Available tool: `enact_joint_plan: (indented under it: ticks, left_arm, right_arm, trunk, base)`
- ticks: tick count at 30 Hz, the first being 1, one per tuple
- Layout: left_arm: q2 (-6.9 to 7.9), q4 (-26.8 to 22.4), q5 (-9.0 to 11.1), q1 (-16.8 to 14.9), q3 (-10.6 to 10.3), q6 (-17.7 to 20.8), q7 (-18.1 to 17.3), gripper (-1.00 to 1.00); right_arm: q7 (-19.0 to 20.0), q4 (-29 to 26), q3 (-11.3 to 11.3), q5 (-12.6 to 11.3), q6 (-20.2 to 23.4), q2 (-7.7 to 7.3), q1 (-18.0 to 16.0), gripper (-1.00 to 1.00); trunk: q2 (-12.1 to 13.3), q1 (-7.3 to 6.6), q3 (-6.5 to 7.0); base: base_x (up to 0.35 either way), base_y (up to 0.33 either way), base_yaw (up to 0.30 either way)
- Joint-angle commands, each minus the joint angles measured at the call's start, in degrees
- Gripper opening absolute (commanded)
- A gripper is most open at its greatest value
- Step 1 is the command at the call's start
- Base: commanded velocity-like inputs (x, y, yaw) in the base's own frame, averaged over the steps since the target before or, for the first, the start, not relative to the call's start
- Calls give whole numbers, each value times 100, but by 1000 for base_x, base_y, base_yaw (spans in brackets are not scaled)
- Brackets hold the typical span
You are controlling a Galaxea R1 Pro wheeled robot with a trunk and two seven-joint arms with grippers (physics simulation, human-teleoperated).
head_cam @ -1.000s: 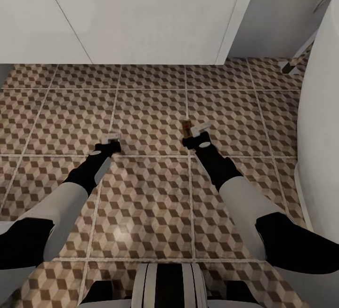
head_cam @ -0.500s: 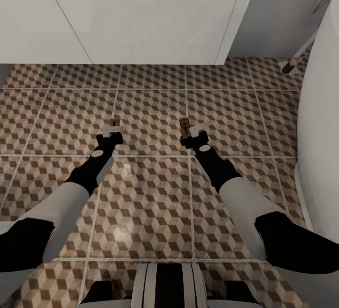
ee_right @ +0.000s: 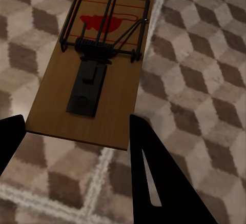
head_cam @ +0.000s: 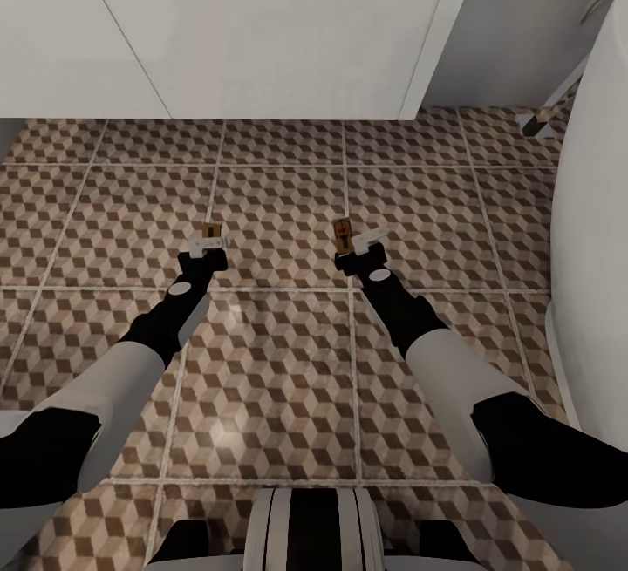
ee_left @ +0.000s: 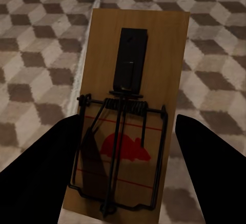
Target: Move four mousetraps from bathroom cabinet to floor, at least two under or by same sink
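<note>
Two traps are held above the floor in front of the white vanity [head_cam: 262, 30]. Left trap [ee_left: 128, 116] is held between the wide-apart fingers of the left pincer [head_cam: 209, 241]. Right trap [ee_right: 95, 60] is held by its end between the fingers of the right pincer [head_cam: 359, 240], off the floor. Judged: two still held near the sink unit; two others unaccounted for.

A mousetrap [head_cam: 210, 228] in the left pincer [head_cam: 212, 244], another mousetrap [head_cam: 342, 229] in the right pincer [head_cam: 365, 240], above cube-patterned bathroom floor [head_cam: 279, 353].
</note>
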Motion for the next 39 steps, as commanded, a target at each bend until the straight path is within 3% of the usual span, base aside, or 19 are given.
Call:
enact_joint_plan:
  ticks: [1, 11, 31, 39]
  left_arm:
    - [8, 2, 58, -3, -49, -23, 42, -100]
    - [4, 2, 58, -2, -49, -23, 45, -100]
    - [-1, -18, 57, -1, -49, -23, 53, -100]
    - [6, -24, 57, -2, -49, -23, 53, -100]
  right_arm:
    - [-19, -7, 17, 38, 44, 0, -1, -100]
    - [-19, -8, 17, 36, 44, 0, -1, -100]
    - [7, 1, 17, 28, 43, 0, 1, -100]
    - [15, 20, 17, 22, 38, 0, 7, -100]
  trunk:
    - [-1, -1, -3]
    - [-1, -1, -20]
    - [-28, 51, -616]
    - [-39, 71, -632]
  base:
    - [0, 0, 0]
    - [0, 0, 0]
    - [0, 0, 0]
    - [0, 0, 0]
